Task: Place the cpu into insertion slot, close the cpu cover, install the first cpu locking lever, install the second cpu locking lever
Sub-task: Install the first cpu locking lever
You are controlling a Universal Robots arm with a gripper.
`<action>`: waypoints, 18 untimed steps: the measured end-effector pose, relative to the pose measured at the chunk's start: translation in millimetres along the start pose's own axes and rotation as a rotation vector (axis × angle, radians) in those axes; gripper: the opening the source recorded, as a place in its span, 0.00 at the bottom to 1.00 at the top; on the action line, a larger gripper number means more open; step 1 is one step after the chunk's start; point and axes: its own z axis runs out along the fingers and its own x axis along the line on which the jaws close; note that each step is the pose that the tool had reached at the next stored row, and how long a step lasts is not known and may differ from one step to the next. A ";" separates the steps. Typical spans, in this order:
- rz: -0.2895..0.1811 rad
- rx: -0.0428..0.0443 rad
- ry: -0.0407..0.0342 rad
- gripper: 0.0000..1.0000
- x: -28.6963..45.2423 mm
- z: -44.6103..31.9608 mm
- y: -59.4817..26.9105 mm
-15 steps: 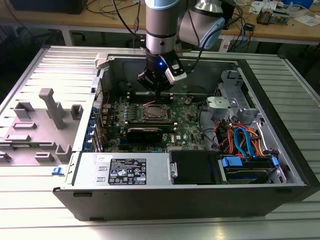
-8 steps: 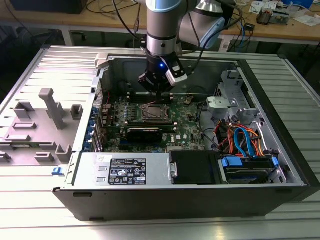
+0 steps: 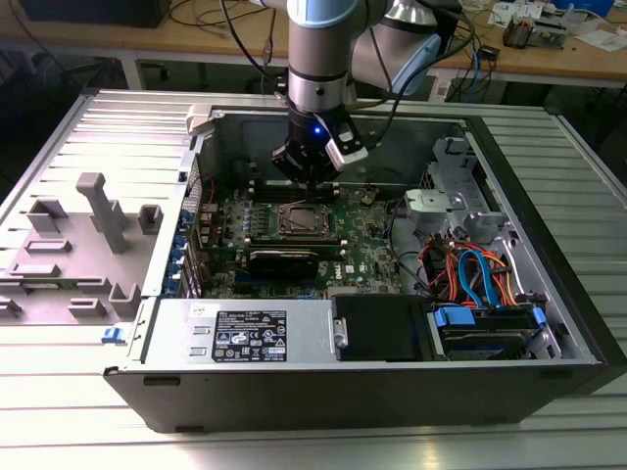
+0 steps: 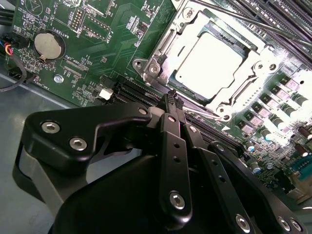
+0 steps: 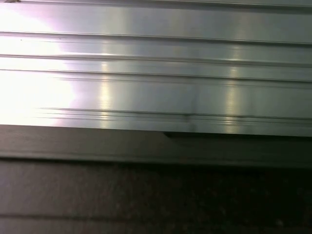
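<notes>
Open computer case (image 3: 549,294), cpu (image 4: 209,61) in socket (image 4: 161,48)

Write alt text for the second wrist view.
The black gripper, jaws together, hovers beside the socket where the cpu sits under the closed cpu cover, on the green motherboard with a round coin battery.

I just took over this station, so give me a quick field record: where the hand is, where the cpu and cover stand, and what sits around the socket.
hand: fingers together, holding nothing, tips just beside the socket edge
cpu: seated flat in the socket, silvery top showing
cpu cover: metal frame lying down around the cpu
motherboard: green, in the open computer case
coin battery: on the board, away from the socket
</notes>
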 end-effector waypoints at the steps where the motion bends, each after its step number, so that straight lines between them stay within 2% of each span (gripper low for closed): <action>1: 0.000 0.0000 0.0000 0.11 0.0 0.3 0.0; 18: 0.000 0.0000 0.0000 0.11 -4.3 7.1 0.3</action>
